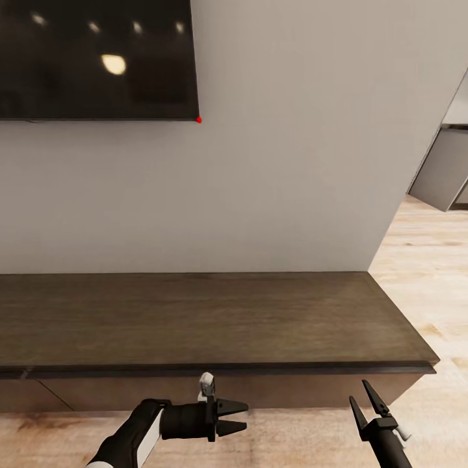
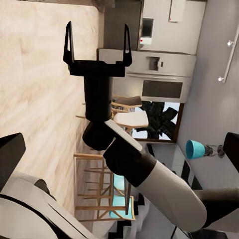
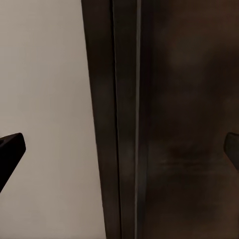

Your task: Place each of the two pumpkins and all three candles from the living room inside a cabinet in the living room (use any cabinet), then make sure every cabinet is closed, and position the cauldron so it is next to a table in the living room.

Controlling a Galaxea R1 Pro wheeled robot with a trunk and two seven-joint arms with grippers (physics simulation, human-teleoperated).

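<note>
1. We take the cabinet (image 1: 195, 318) as our landmark: its dark wooden top runs along the grey wall (image 1: 279, 162), bare, and its flat fronts look shut
2. Above the cabinet's left part a black screen (image 1: 97, 58) hangs on the wall
3. In front of the cabinet, near its middle, our left gripper (image 1: 239, 418) lies sideways, pointing toward the cabinet's right end, fingers a little apart and holding nothing
4. Our right gripper (image 1: 365, 398) stands before the cabinet's right end, tips up toward its front edge, fingers spread and empty; the left wrist view shows this same gripper (image 2: 97, 42) wide apart
5. Beyond the cabinet's right end lies pale wood floor (image 1: 422, 273)
6. The right wrist view looks close on the cabinet (image 3: 169, 119) edge
</note>
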